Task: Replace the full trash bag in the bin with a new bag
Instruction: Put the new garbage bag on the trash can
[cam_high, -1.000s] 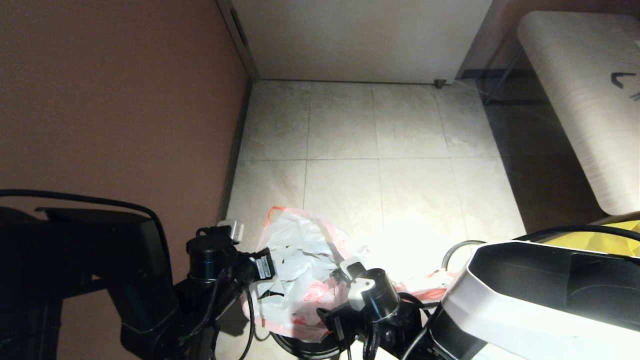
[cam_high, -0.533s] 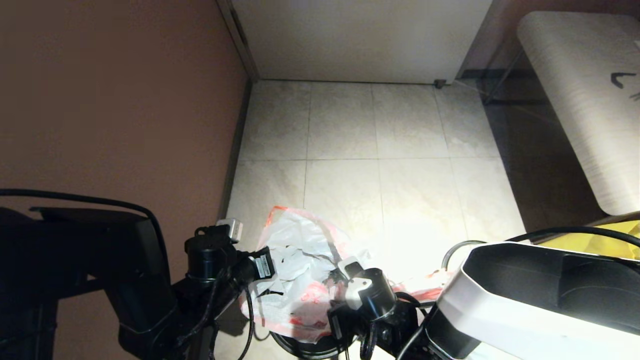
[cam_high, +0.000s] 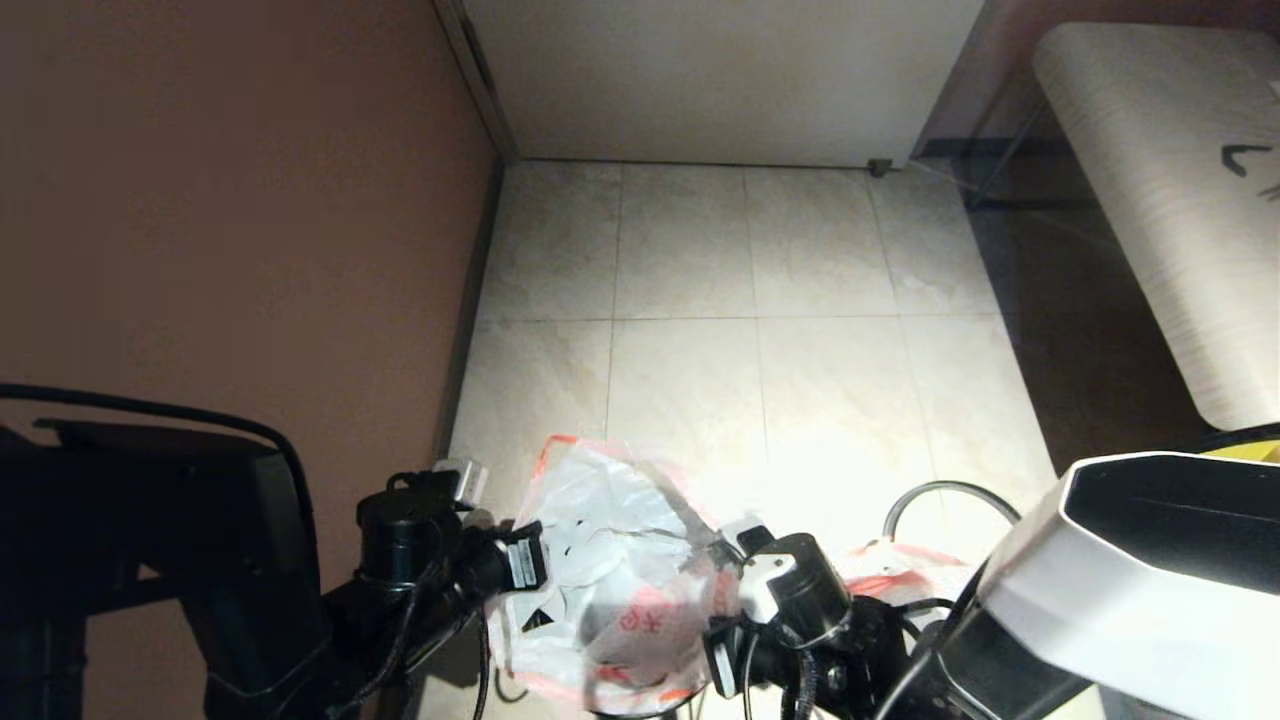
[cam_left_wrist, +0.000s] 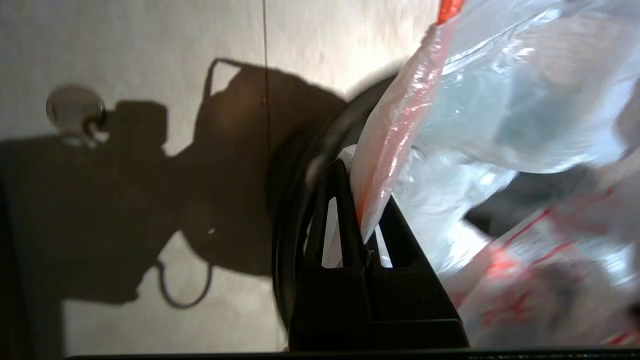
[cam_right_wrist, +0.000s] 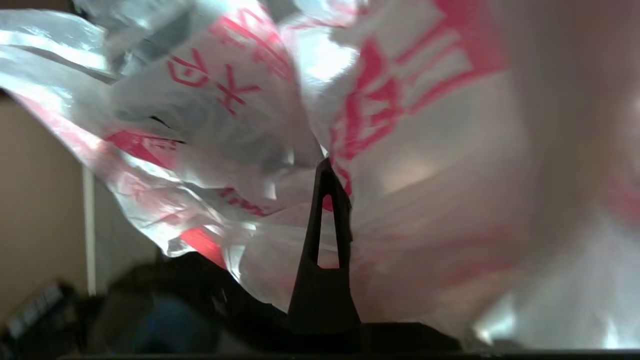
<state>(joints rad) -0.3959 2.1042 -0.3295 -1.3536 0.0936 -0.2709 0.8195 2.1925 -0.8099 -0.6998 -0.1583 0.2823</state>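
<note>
2 grippers clamped on 1 printed bag above the bin

2 grippers were seen closed on the same trash bag (cam_high: 615, 590), a crumpled white plastic bag with red print and red edging, held up over the near edge of the tiled floor (cam_high: 750, 330). The left gripper (cam_left_wrist: 357, 227) was clenched on the bag's left side; in the left wrist view a fold of red-edged film was pinched between its black fingers (cam_left_wrist: 345, 235), with the rest of the bag spread beyond them. The right gripper (cam_right_wrist: 330, 172) was shut on the bag's right side, and in the right wrist view its fingers (cam_right_wrist: 327, 240) were pressed together with printed film bunched around the tip. In the head view, both wrists were placed low at the near edge, the left one left of the bag and the right one just right of it.

The bin (cam_left_wrist: 295, 200) was shown in the left wrist view as a dark curved rim on the floor, directly beneath the left gripper and under the lifted bag. In the head view almost all of it was hidden by the bag and the arms.

A brown wall (cam_high: 230, 200) was seen on the left, a pale panel (cam_high: 720, 80) at the far end, and a light wood-grain table (cam_high: 1170, 200) at the far right. A strip of yellow (cam_high: 1245, 450) was visible at the right edge, behind the right arm's white casing.
</note>
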